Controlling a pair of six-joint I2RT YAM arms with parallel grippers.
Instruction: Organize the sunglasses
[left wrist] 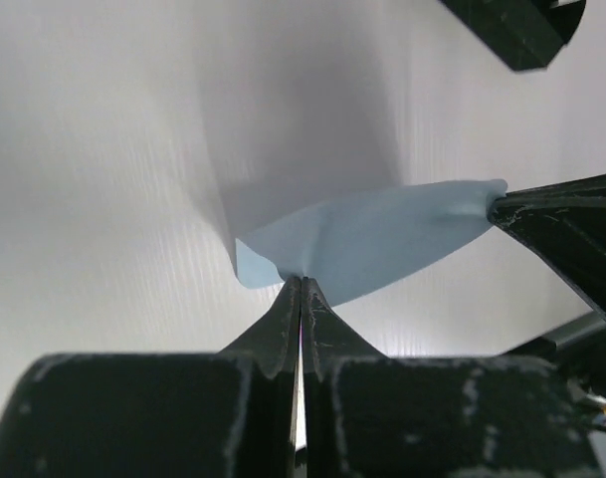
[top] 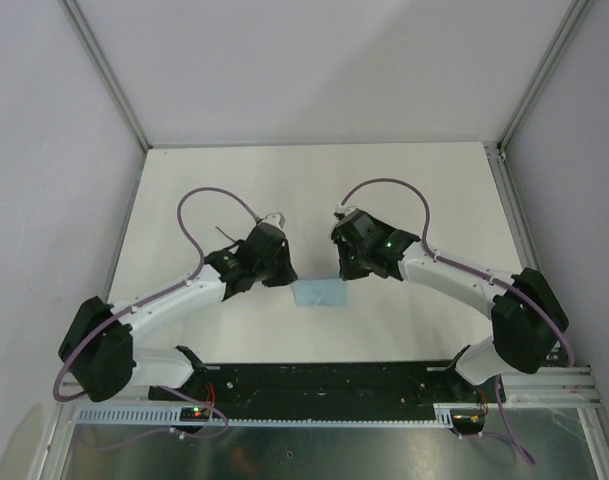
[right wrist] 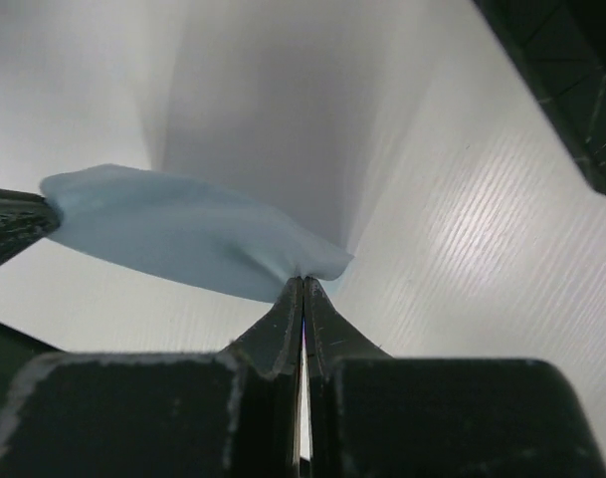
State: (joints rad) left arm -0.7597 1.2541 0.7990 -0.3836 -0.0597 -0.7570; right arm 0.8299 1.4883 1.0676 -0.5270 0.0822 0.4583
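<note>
A small light blue cloth (top: 319,293) hangs stretched between my two grippers over the near middle of the white table (top: 424,190). My left gripper (top: 290,281) is shut on the cloth's left corner, and the left wrist view shows the cloth (left wrist: 382,239) pinched at the fingertips (left wrist: 301,283). The right gripper (top: 342,273) is shut on the opposite corner, with the cloth (right wrist: 173,239) pinched at its fingertips (right wrist: 303,283). The sunglasses are mostly hidden under my left arm in the top view.
Grey walls and metal frame rails (top: 114,90) close in the table on three sides. The black mounting plate (top: 324,385) with both arm bases runs along the near edge. The other arm's dark finger (left wrist: 566,224) reaches into the left wrist view.
</note>
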